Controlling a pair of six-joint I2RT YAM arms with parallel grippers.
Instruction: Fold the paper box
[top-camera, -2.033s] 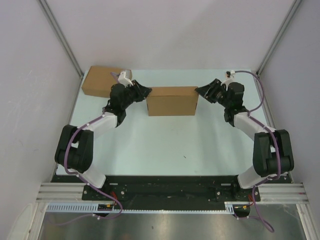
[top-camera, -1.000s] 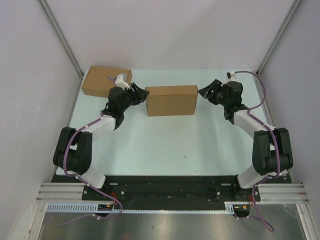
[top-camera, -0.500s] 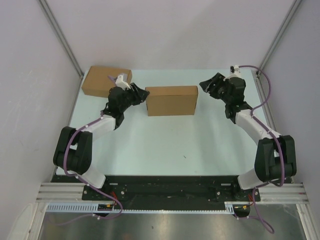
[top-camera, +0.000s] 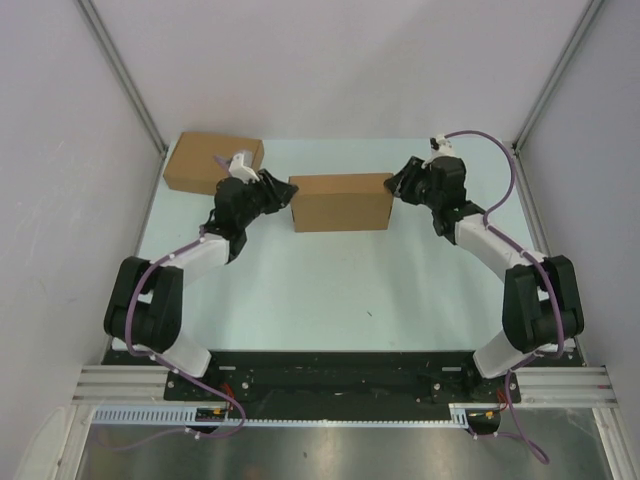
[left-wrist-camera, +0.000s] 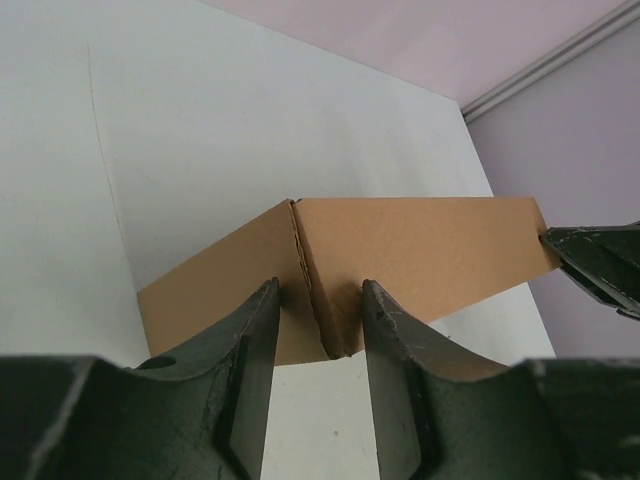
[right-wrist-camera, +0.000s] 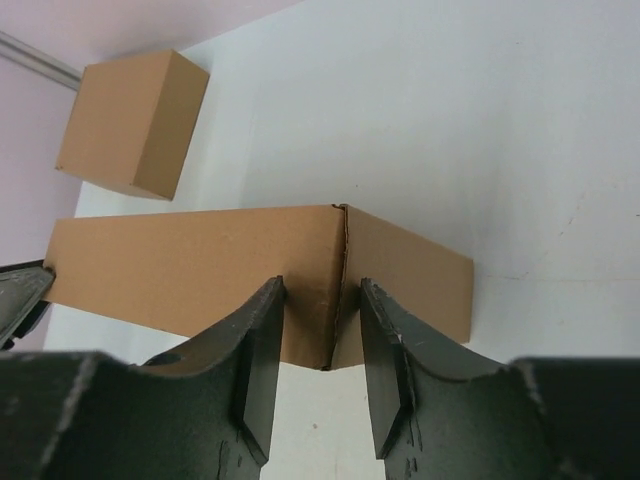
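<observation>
The paper box (top-camera: 345, 205) stands folded into a closed brown block at the table's far middle. My left gripper (top-camera: 285, 192) is at its left end. In the left wrist view the jaws (left-wrist-camera: 320, 285) straddle a vertical corner of the box (left-wrist-camera: 430, 235), fingertips against both faces. My right gripper (top-camera: 397, 185) is at the right end. In the right wrist view it (right-wrist-camera: 322, 283) pinches the opposite corner of the box (right-wrist-camera: 190, 265) the same way. Each wrist view shows the other gripper's dark tip at the box's far end.
A second brown cardboard box (top-camera: 205, 162) sits at the table's far left corner, just behind my left wrist, and also shows in the right wrist view (right-wrist-camera: 130, 125). Metal frame posts and pale walls close in the table at the back and sides.
The right gripper swung left from beside the box onto its right end, and its jaws narrowed. The left jaws opened wider on the left corner. The box has not moved.
</observation>
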